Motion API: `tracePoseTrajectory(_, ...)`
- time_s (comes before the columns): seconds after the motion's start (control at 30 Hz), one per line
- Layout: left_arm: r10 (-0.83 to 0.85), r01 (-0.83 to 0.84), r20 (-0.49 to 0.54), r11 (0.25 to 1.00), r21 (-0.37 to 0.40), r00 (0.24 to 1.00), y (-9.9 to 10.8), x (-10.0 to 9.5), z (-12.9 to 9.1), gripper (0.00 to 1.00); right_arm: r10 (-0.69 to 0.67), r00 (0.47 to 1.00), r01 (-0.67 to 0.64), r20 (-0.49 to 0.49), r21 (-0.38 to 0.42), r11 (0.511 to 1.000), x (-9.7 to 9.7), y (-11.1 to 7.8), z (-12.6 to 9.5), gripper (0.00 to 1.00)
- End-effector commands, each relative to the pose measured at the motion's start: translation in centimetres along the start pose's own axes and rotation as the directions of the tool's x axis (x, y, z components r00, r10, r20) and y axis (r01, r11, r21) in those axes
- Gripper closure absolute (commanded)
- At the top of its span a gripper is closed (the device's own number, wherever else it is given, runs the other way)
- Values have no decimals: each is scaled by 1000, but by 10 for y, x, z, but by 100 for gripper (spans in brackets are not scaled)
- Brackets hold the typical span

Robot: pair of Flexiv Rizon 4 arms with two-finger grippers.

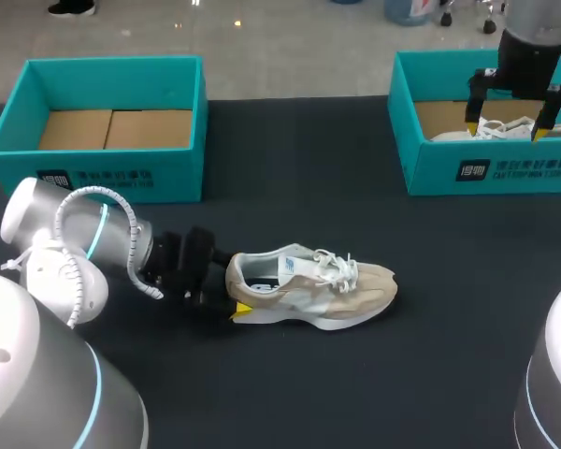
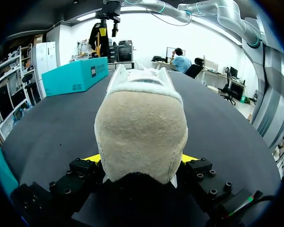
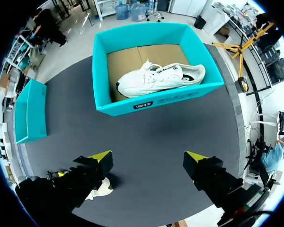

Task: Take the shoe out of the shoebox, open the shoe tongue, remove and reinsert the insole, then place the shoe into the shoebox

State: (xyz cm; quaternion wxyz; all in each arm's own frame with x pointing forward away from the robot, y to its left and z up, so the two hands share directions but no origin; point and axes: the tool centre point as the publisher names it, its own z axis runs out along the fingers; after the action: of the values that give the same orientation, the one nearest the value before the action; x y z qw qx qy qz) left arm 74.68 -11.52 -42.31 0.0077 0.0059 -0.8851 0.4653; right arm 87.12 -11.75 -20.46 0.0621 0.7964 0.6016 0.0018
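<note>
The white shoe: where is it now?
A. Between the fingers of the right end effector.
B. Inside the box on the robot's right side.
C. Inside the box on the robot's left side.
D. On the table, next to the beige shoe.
B: the white shoe lies inside the right box, the open right end effector is apart from it, and the left end effector grips only the beige shoe.

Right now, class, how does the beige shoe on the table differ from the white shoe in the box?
The beige shoe lies on the table. The white shoe lies inside the right teal box. The beige shoe is gripped at its heel by the left gripper. The white shoe is untouched, with the right gripper open above it. Both are laced trainers.
</note>
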Motion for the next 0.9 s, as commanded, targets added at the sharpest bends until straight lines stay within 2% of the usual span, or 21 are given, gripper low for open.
tracePoseTrajectory(0.03, 0, 0, 2, 1000, -4, 1000, 2, 0, 2, 100, 64, 998, -64, 9, -6, 998, 6, -34, -2, 0)
tracePoseTrajectory(0.17, 0, 0, 2, 1000, -4, 1000, 2, 0, 2, 100, 41, 999, -41, 0, 4, 999, 16, -55, -5, 0)
tracePoseTrajectory(0.3, 0, 0, 2, 1000, -4, 1000, 2, 0, 2, 100, -52, 999, 52, 9, 5, 999, 34, -79, -7, 0)
tracePoseTrajectory(0.43, 0, 0, 2, 1000, -4, 1000, 2, 0, 2, 100, -37, 998, 38, 41, -18, 999, 50, -101, -7, 0)
tracePoseTrajectory(0.53, 0, 0, 2, 1000, -4, 1000, 2, 0, 2, 100, -37, 999, 36, 29, 18, 999, 62, -115, -2, 0)
tracePoseTrajectory(0.6, 0, 0, 2, 1000, -4, 1000, 2, 0, 2, 100, -94, 995, 95, -15, 67, 993, 72, -125, -1, 0)
tracePoseTrajectory(0.9, 0, 0, 2, 1000, -4, 1000, 2, 0, 2, 100, -94, 995, 95, -15, 67, 993, 72, -125, -1, 0)
